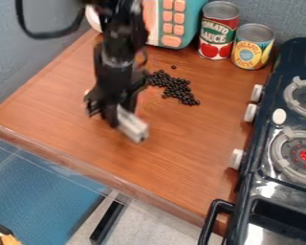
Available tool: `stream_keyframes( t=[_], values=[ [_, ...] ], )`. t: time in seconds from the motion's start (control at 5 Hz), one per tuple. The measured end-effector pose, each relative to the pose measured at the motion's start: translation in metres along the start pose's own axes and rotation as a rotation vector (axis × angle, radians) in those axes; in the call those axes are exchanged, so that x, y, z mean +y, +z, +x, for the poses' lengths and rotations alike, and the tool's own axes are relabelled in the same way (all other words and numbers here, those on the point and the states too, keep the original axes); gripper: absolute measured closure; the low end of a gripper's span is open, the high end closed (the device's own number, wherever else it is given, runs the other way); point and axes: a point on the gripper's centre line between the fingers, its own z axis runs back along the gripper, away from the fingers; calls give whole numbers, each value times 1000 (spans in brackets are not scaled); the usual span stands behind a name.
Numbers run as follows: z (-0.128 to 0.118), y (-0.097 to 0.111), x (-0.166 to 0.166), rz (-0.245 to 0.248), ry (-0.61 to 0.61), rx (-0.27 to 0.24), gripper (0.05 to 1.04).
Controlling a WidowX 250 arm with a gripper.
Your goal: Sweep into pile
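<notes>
The black gripper (111,109) hangs over the left-middle part of the wooden counter, shut on a pale grey-white block (132,125). The block slants down toward the lower right from the gripper. Small black beads (176,88) lie in a loose elongated cluster behind and to the right of the gripper, running from beside the arm toward the lower right. A single bead (173,67) lies apart, above the cluster. The block is apart from the beads in view. The arm may hide part of the cluster's left end.
At the back stand a teal toy with orange buttons (172,29), a red tomato sauce can (217,33) and a yellow pineapple can (252,47). A dark toy stove (263,139) with pale knobs borders the counter (175,153) on the right. The counter's front edge runs diagonally below.
</notes>
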Motion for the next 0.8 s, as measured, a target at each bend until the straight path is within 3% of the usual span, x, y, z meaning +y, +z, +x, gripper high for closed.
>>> stream_keyframes(
  t=[0.2,0.4,0.6,0.8],
  values=[
    [-12,-17,10,43,-9,-11,705],
    [-14,-20,11,57,0,-25,632],
    [-18,-13,15,65,14,9,319],
    [-11,36,13,-11,52,-7,86]
  ],
)
